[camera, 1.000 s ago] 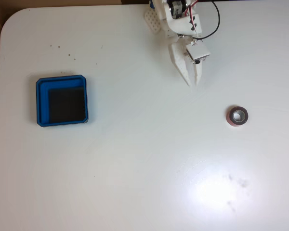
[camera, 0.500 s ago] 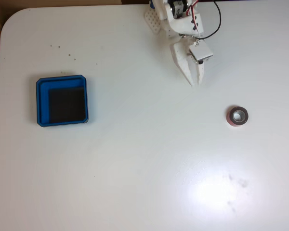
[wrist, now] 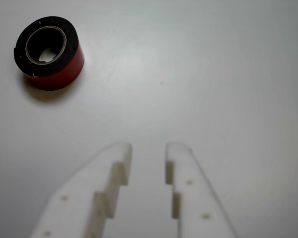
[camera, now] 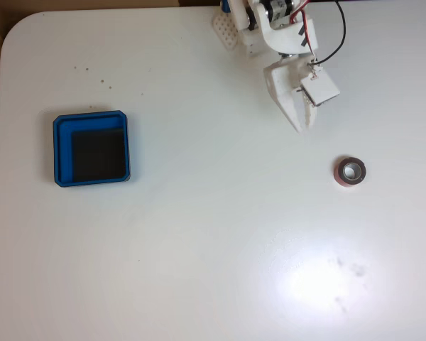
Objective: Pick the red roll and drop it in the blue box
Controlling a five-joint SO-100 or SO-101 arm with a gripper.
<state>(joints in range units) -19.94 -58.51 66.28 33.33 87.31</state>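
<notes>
- My claw [wrist: 147, 148] is empty, jaws slightly apart, with nothing grasped yet.
- The red roll [camera: 350, 171] lies flat on the table [camera: 199, 249], near my claw and far from the blue box [camera: 91, 148].
- Approach, grasp, carry and drop remain.

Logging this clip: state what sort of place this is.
Probably a hobby robot bench: a bare white table, a small white arm with loose wires, and practice props, a red roll and a blue box.

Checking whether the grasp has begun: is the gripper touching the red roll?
Apart. The wrist view shows bare table between the gripper and the red roll.
</notes>
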